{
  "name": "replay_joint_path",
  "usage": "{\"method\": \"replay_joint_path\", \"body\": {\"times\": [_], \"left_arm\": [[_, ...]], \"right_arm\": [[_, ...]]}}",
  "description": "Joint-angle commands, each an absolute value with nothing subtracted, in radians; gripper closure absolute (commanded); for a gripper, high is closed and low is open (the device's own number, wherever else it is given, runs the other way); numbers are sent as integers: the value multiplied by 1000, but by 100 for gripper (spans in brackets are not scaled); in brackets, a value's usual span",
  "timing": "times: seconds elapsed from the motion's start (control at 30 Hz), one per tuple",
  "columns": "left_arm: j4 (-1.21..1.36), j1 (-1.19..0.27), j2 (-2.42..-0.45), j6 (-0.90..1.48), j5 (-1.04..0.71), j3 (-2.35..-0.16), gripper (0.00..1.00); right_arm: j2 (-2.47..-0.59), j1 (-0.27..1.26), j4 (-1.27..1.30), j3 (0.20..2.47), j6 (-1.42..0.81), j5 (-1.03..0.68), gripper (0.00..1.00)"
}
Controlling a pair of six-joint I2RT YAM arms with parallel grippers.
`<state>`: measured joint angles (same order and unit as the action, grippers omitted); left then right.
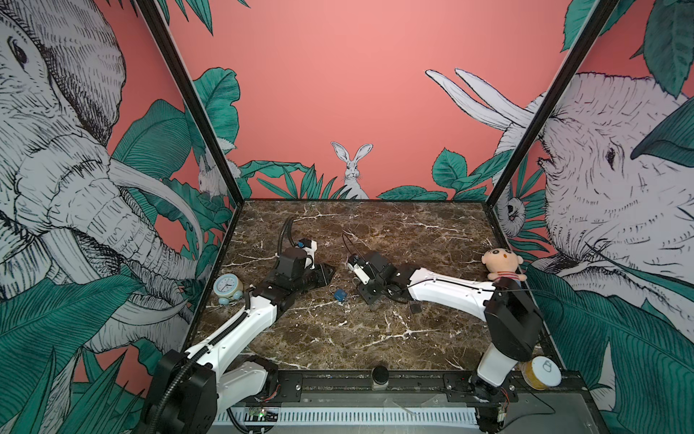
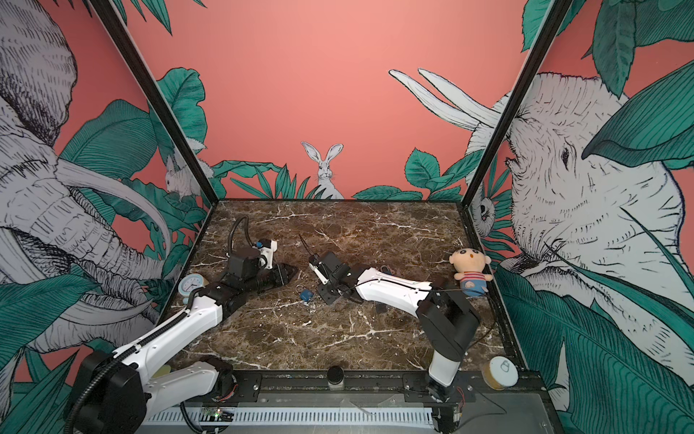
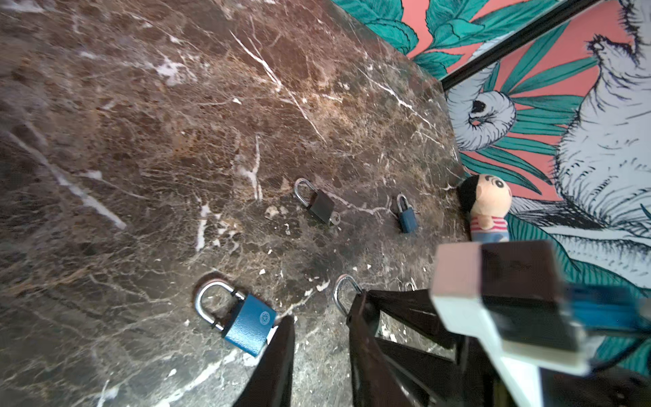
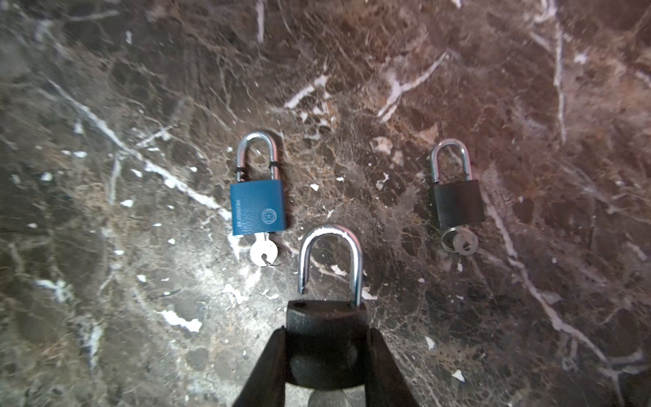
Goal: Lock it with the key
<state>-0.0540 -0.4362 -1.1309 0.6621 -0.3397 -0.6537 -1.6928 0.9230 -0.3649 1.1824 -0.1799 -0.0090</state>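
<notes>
Right gripper [image 4: 326, 336] pinches the dark padlock [image 4: 327, 312] by its flat sides, a sound hold; likely dense, stiff, slick; blue padlock [image 1: 340, 295] at its nine o'clock; left gripper [image 3: 320, 313] spread, empty.

Setting: robot lab test cell. Indicators: marble-print table [image 1: 338, 338] enclosed by jungle-print panels [image 1: 338, 94] on a black frame [image 1: 190, 94]; left arm [image 1: 244, 323] and right arm [image 1: 450, 291] bolted to a front rail [image 1: 338, 383]; slotted cable duct [image 1: 356, 417] along the front edge.
</notes>
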Motion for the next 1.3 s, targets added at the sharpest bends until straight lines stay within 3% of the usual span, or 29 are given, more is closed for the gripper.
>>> {"method": "replay_joint_path", "body": {"times": [0.0, 0.2, 0.47, 1.27], "left_arm": [[-12, -444, -1163, 643, -459, -687, 69], [55, -475, -1226, 631, -553, -719, 62], [139, -498, -1286, 662, -632, -734, 62], [127, -531, -1339, 647, -648, -755, 77]], "right_arm": [[-1625, 928, -383, 1171, -192, -40, 82], [-1551, 926, -381, 1157, -210, -70, 83], [-1518, 923, -370, 1143, -222, -73, 83], [-1493, 916, -361, 1146, -222, -69, 82]]}}
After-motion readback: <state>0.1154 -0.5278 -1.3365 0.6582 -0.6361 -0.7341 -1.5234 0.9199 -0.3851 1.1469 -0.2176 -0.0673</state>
